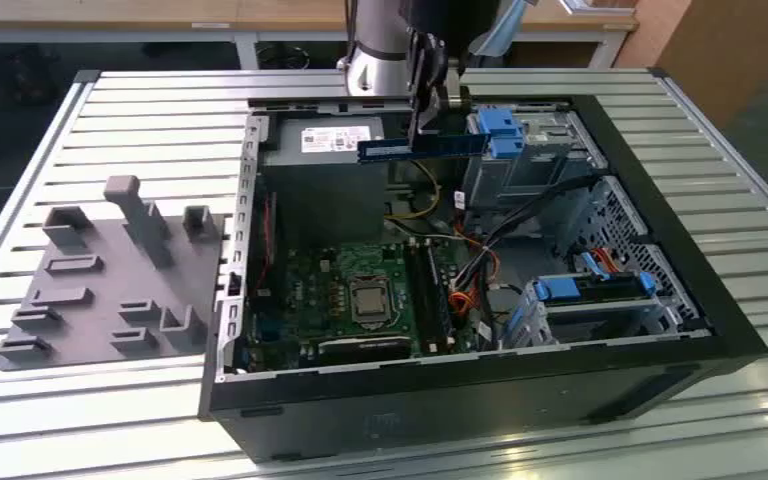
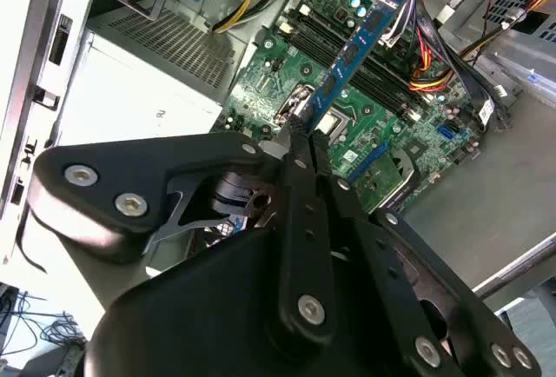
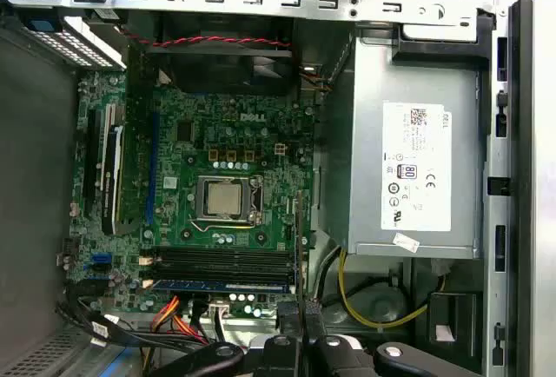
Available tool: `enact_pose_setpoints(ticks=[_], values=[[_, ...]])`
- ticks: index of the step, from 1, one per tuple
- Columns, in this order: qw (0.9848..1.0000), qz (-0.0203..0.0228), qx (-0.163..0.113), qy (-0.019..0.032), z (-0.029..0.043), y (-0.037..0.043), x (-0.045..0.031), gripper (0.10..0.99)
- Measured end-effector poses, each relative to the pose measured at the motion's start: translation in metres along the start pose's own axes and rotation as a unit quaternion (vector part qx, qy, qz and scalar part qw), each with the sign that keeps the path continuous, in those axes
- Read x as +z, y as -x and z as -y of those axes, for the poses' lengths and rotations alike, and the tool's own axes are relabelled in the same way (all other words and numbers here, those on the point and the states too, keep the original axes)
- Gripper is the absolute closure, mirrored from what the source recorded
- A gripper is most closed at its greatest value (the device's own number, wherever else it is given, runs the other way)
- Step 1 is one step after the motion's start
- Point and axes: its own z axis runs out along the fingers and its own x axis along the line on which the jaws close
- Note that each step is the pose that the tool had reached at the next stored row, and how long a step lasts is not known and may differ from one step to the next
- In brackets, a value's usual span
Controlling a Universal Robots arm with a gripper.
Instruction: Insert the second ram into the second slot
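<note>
My gripper (image 1: 427, 130) is shut on the second ram (image 1: 418, 148), a long thin blue stick held level above the open computer case, over the power supply end. In the second wrist view the black fingers (image 2: 295, 147) clamp the middle of the ram (image 2: 352, 56), which reaches out over the green motherboard (image 2: 278, 90). In the first wrist view the ram (image 3: 298, 247) is seen edge-on above the gripper (image 3: 301, 342). The black memory slots (image 3: 221, 264) lie beside the processor socket, with a blue stick (image 3: 217, 287) seated in the row next to them. In the exterior view the slots (image 1: 431, 295) sit far below the ram.
The case (image 1: 491, 380) lies on a slatted metal table with a grey fixture block (image 1: 104, 280) at the exterior view's left. Inside are the power supply (image 3: 413, 168), the processor socket (image 3: 228, 196), cable bundles (image 1: 491, 230) and light-blue drive-bay clips (image 1: 502, 130) (image 1: 598, 287).
</note>
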Motion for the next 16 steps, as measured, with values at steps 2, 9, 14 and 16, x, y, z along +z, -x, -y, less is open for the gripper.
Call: enact_pose_setpoints(ticks=[2, 9, 14, 16], values=[[1.0, -0.0001, 0.0, 0.0, -0.0001, -0.0021, -0.0001, 0.953], [1.0, -0.0002, 0.0, 0.0, -0.0001, -0.0032, -0.0001, 0.953], [1.0, -0.0003, 0.0, 0.0, -0.0001, -0.004, -0.0001, 0.953], [1.0, -0.0003, 0.0, 0.0, -0.0001, -0.0043, -0.0001, 0.953]])
